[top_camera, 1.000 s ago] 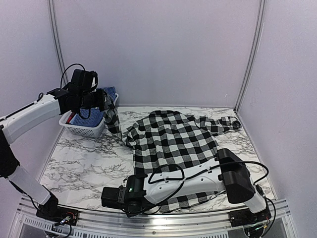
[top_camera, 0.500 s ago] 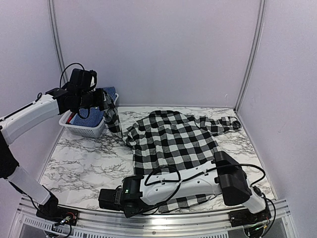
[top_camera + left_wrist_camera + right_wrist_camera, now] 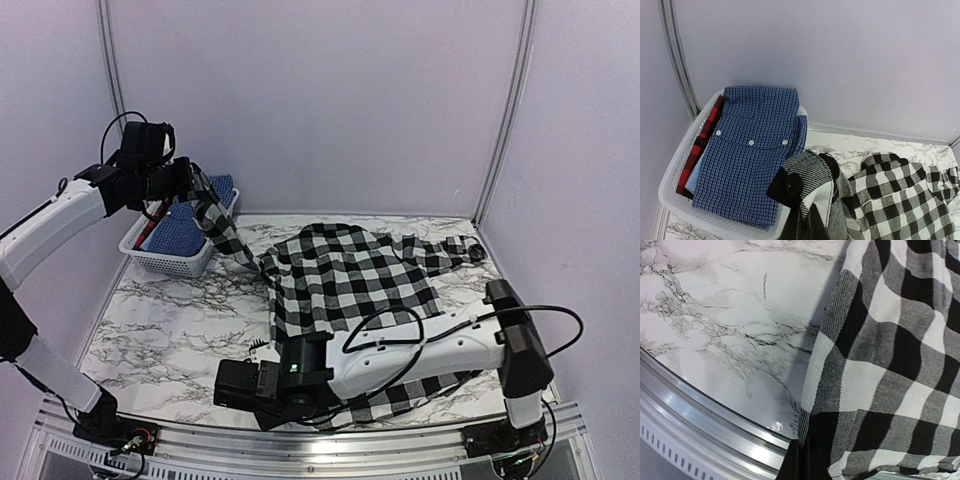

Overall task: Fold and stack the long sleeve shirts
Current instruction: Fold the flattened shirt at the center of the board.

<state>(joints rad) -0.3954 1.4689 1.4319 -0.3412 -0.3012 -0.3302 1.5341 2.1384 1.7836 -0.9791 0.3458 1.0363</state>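
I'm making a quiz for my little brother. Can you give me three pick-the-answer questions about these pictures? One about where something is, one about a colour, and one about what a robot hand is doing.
1. Where on the table is the white basket?
A) far left corner
B) near right corner
C) the middle

2. What colour is the top shirt in the basket?
A) yellow
B) blue
C) green

3. What is the left hand doing?
A) resting open on the table
B) gripping the basket
C) holding up a sleeve of the checked shirt

Answers:
1 A, it sits on the left by the back wall.
2 B, fine blue print with white buttons lies on top.
3 C, the sleeve hangs from the shut hand, above the table.
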